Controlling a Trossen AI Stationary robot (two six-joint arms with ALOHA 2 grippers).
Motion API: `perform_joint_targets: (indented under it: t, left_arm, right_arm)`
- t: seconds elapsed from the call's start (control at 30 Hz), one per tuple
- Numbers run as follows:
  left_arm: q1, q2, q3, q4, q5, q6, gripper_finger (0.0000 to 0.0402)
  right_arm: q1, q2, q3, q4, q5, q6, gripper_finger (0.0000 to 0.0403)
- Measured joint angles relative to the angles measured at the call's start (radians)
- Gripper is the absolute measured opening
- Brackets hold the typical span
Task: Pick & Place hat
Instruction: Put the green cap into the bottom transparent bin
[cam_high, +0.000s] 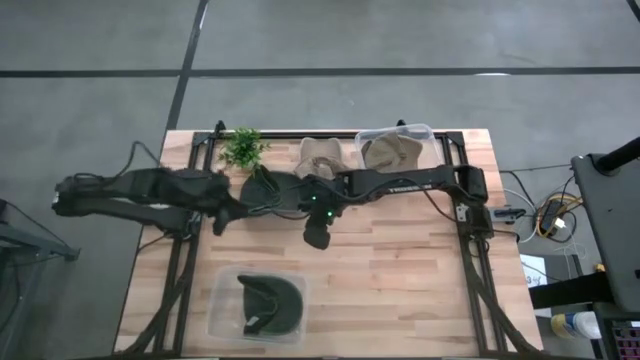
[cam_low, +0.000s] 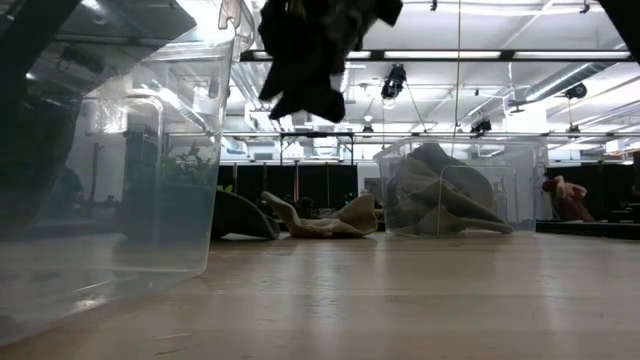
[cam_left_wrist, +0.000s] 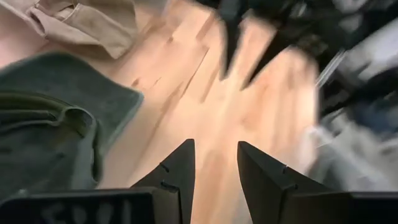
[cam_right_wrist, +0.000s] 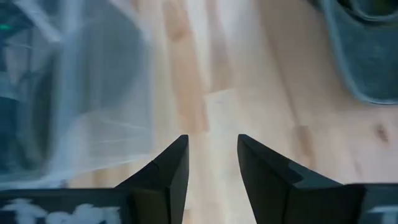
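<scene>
One dark hat (cam_high: 268, 303) sits binned at lower left — another green hat (cam_high: 262, 185) and a tan hat (cam_high: 320, 155) wait on the worktop (cam_high: 400, 260); both grippers' fingers (cam_left_wrist: 177, 174) narrowly parted, empty.

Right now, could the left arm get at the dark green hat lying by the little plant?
Probably yes: the left gripper hovers open beside the dark green hat, with bare wood and nothing between them.

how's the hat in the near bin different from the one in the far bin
The dark green hat is deep green, while the tan hat is beige. The dark green hat lies in the clear bin at the table's near edge, left of centre; the tan hat sits in the clear bin at the far edge, toward the right. The tan hat looks slumped and crumpled; the dark one holds its cap shape. Both are in clear plastic bins.
</scene>
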Motion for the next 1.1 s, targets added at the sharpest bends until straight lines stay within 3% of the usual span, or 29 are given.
perform_joint_targets:
  t: [0.27,0.4,0.53,0.73,1.1]
  left_arm:
    - [0.001,0.217,0.071,-0.021,-0.01,0.374,0.0113]
    - [0.001,0.343,0.119,-0.1,-0.088,0.504,0.0113]
    - [0.007,0.437,0.145,-0.103,-0.2,0.585,0.0113]
    - [0.008,0.556,0.152,-0.109,-0.197,0.674,0.0113]
    - [0.022,0.647,0.154,-0.065,-0.208,0.735,0.0113]
  right_arm:
    - [0.059,-0.118,0.0,-0.001,0.015,0.057,0.0111]
    - [0.091,-0.179,0.001,0.002,0.077,0.074,0.0102]
    - [0.12,-0.218,0.001,0.008,0.165,0.075,0.0095]
    - [0.151,-0.23,0.0,0.014,0.191,0.082,0.0084]
    - [0.157,-0.232,0.001,0.014,0.192,0.077,0.0081]
